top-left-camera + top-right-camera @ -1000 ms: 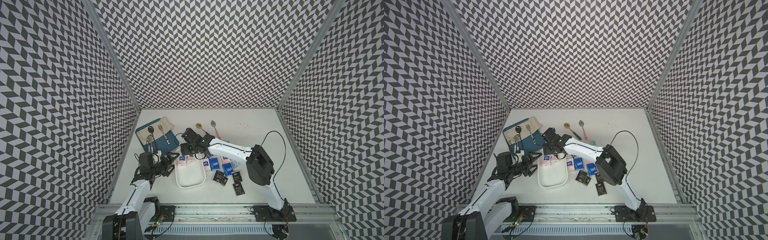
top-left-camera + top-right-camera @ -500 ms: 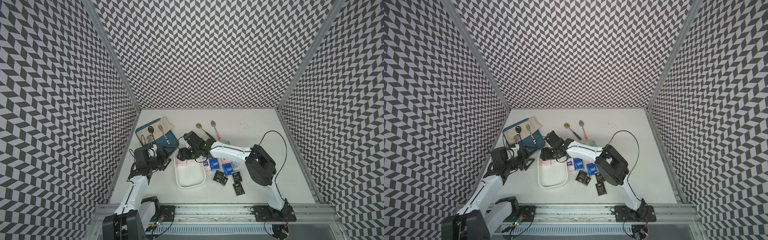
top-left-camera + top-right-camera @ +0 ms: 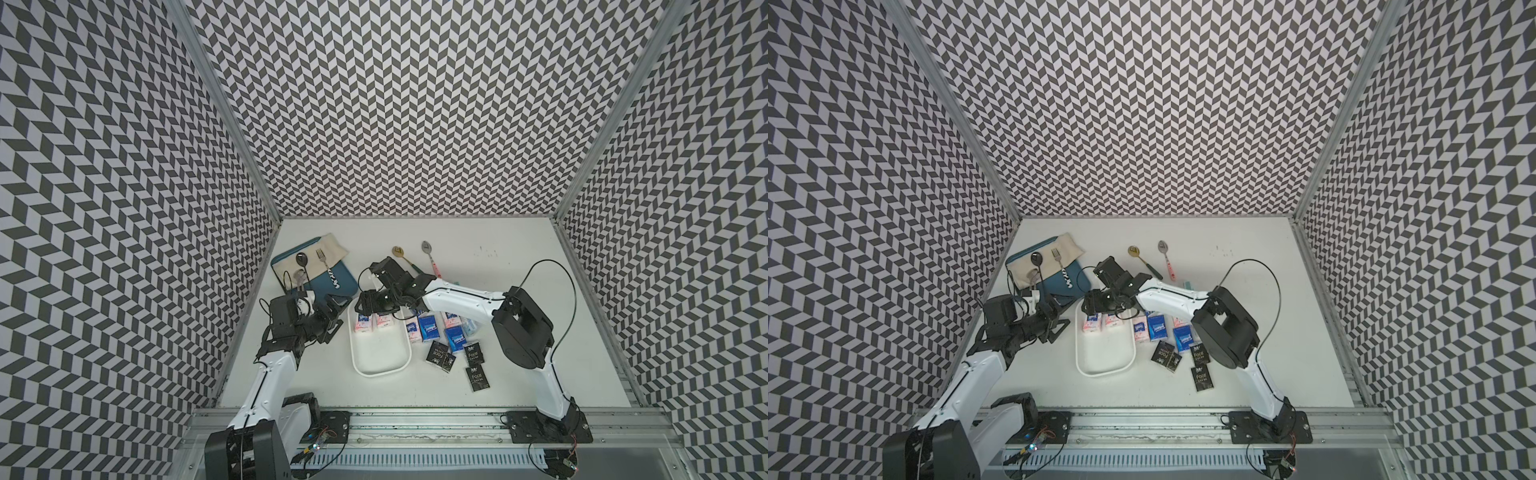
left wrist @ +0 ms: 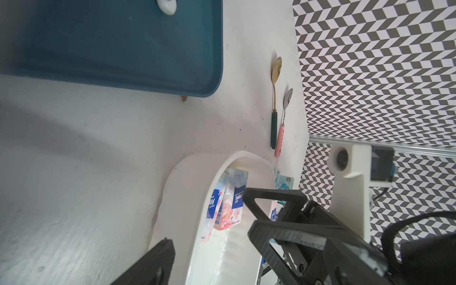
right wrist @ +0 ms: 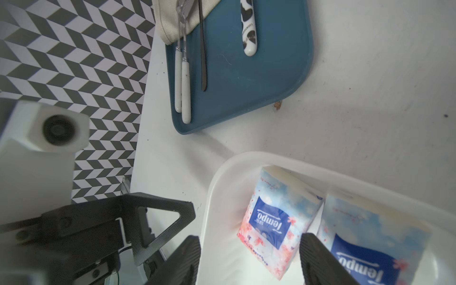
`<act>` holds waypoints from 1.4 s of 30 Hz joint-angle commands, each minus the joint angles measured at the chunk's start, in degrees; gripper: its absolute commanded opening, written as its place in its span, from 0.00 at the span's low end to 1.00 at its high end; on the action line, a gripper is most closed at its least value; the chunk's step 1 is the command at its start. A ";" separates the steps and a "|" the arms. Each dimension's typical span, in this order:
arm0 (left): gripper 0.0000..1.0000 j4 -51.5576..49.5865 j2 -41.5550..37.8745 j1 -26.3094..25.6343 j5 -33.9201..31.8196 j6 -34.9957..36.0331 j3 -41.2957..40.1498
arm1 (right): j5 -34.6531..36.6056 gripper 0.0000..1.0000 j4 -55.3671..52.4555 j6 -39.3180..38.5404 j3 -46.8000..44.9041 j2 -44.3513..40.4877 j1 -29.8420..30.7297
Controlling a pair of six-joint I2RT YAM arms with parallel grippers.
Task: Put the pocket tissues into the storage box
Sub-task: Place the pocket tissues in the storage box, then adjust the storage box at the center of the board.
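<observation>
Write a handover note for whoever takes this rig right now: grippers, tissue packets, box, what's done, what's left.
Left gripper: open, empty, beside the storage box.
Right gripper: open, empty, over the box's far end.
Done: two white-pink Tempo packets lie side by side in the box's far end.
Left: blue packets, black Face packets and several more lie on the table between the box and the right arm; all must go in.
</observation>
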 commanded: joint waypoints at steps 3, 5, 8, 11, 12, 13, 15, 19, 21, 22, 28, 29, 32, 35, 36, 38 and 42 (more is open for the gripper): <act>1.00 1.24 -0.14 -2.21 0.65 -0.23 -1.43 | 7.18 0.65 -7.02 -7.17 -1.75 -9.28 -0.82; 1.00 1.16 -0.06 -2.70 0.44 -0.04 -1.62 | 11.08 0.65 -11.27 -9.68 -2.63 -10.53 -0.97; 1.00 0.91 0.13 -2.86 -0.02 0.56 -1.84 | 15.83 0.65 -15.29 -11.68 -4.92 -11.94 -1.00; 1.00 0.28 0.63 -2.81 -2.09 2.21 -1.08 | 18.91 0.63 -16.14 -12.03 -8.57 -13.33 -1.06; 1.00 0.02 0.89 -2.81 -2.93 3.09 -0.54 | 19.49 0.61 -15.97 -12.00 -9.72 -13.54 -1.08; 1.00 -0.40 1.20 -2.83 -3.80 4.02 0.03 | 19.73 0.59 -15.72 -11.97 -10.56 -13.55 -1.07; 1.00 -2.31 2.17 -2.56 -6.38 7.11 2.14 | 19.44 0.52 -14.77 -11.84 -11.84 -13.09 -1.08; 1.00 -7.06 4.13 -1.96 -11.98 13.38 8.13 | 19.08 0.45 -12.67 -11.00 -12.37 -11.09 -1.12; 1.00 -8.90 5.00 -1.77 -14.80 15.82 10.86 | 18.24 0.42 -11.23 -10.68 -12.21 -9.97 -1.08; 1.00 -9.45 5.32 -1.72 -15.95 16.54 11.77 | 17.94 0.40 -10.80 -10.52 -12.03 -9.37 -1.13; 1.00 -10.29 5.58 -0.80 -19.50 18.09 13.48 | 17.38 0.22 -10.78 -10.30 -8.70 -5.63 -1.40; 1.00 -10.40 5.58 -0.60 -19.61 18.25 13.36 | 17.36 0.21 -10.97 -10.21 -7.89 -5.11 -1.62; 1.00 -10.66 5.44 -0.60 -19.55 18.43 12.87 | 18.13 0.19 -11.47 -9.85 -5.96 -4.11 -2.32; 1.00 -10.59 5.25 -0.58 -19.24 18.32 12.22 | 18.23 0.14 -11.80 -10.11 -3.99 -2.96 -3.45; 1.00 -10.41 5.30 -0.60 -19.20 18.21 12.07 | 18.21 0.14 -11.84 -10.44 -3.23 -2.47 -3.80; 1.00 -10.14 5.31 -0.55 -18.87 18.03 11.63 | 18.49 0.14 -11.88 -11.34 -1.71 -1.42 -4.51; 1.00 -9.97 5.31 -0.58 -18.34 17.89 11.20 | 19.04 0.15 -13.05 -13.90 1.90 1.30 -5.59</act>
